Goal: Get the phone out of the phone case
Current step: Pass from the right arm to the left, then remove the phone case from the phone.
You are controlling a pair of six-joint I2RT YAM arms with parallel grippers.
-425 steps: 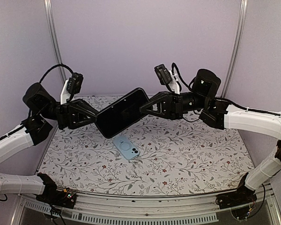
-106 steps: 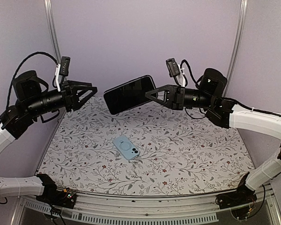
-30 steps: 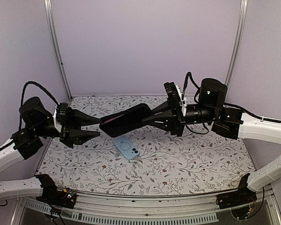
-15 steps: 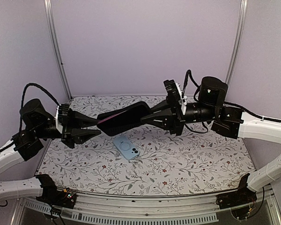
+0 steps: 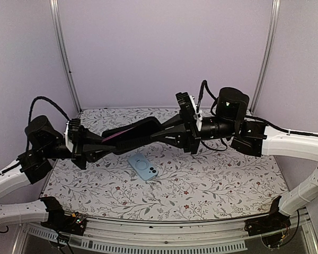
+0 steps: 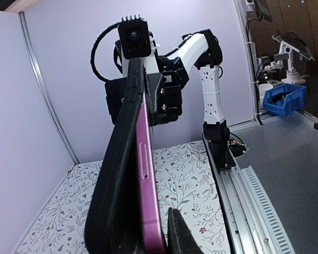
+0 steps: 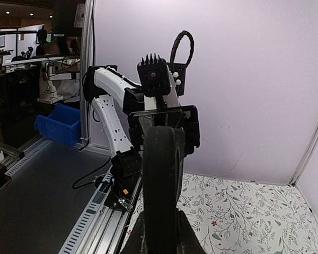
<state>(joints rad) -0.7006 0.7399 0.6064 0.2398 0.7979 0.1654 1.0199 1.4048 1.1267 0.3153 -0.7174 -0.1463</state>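
Observation:
A purple phone sits in a black case and is held in the air between both arms, roughly level above the table. In the left wrist view the phone's purple edge stands slightly proud of the case. My left gripper is shut on its left end; one finger presses the purple edge and the other is hidden behind the case. My right gripper is shut on the right end, seen end-on in the right wrist view, where its fingers clamp both sides.
A light blue phone case with a ring mark lies flat on the floral table mat, just below the held phone. Purple walls close off the back and sides. The arms' base rail runs along the near edge.
The right arm has carried the cased phone left and lower, into the left gripper's open fingers. The left gripper has closed on its left end.

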